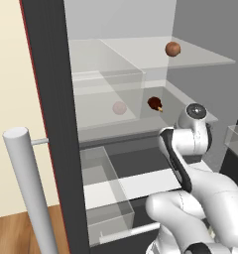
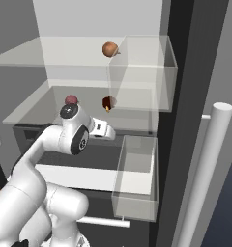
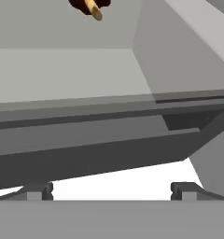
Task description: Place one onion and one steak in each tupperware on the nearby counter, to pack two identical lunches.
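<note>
Inside an open fridge, an orange-brown onion (image 1: 172, 48) (image 2: 110, 48) rests on the upper glass shelf. On the shelf below lie a dark reddish-brown steak (image 1: 154, 103) (image 2: 108, 102) (image 3: 90, 5) with a pale bone stub and a purplish-pink onion (image 1: 119, 107) (image 2: 71, 100), the latter seen through a clear bin wall. My gripper (image 3: 111, 190) stands open with nothing between its fingers, just in front of and below that shelf's front edge, pointed toward the steak. The tupperware and the counter are partly in view.
A clear door bin (image 2: 142, 72) hangs beside the upper shelf. A clear drawer (image 1: 103, 188) (image 2: 135, 173) sticks out low in the fridge. The dark fridge door frame (image 1: 54, 124) and its pale round handle (image 1: 27, 188) (image 2: 210, 169) flank the opening.
</note>
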{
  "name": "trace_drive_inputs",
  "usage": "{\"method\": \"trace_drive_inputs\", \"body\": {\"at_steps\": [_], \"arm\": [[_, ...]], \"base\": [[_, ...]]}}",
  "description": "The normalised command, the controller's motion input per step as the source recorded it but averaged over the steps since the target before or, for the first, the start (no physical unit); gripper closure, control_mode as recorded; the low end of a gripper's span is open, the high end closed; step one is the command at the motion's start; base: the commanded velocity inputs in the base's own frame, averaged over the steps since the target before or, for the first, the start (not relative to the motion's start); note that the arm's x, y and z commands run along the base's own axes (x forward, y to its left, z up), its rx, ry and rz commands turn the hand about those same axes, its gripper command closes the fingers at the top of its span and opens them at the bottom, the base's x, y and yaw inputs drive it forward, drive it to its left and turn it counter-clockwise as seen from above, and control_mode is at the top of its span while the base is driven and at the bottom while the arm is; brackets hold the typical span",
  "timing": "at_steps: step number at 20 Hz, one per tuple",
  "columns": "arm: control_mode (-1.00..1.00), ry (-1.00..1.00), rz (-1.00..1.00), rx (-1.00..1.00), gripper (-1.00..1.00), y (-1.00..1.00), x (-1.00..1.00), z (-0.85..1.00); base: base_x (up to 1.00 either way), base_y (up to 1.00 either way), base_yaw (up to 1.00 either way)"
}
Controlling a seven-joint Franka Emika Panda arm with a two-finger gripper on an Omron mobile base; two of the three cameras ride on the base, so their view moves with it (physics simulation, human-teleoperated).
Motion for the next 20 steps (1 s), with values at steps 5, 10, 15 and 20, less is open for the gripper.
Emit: {"method": "trace_drive_inputs", "body": {"at_steps": [5,10,15,20], "arm": [[-1.0,0.0,-0.12,0.06,-1.0,0.0,0.32,0.31],[-1.0,0.0,-0.03,0.09,-1.0,0.0,0.24,0.26],[-1.0,-0.01,0.0,0.1,-1.0,0.02,0.07,0.18],[-1.0,-0.02,0.02,0.09,-1.0,0.33,0.0,0.13]], "base": [[0.0,0.0,0.0],[0.0,0.0,0.0],[0.0,0.0,0.0],[0.0,0.0,0.0]]}}
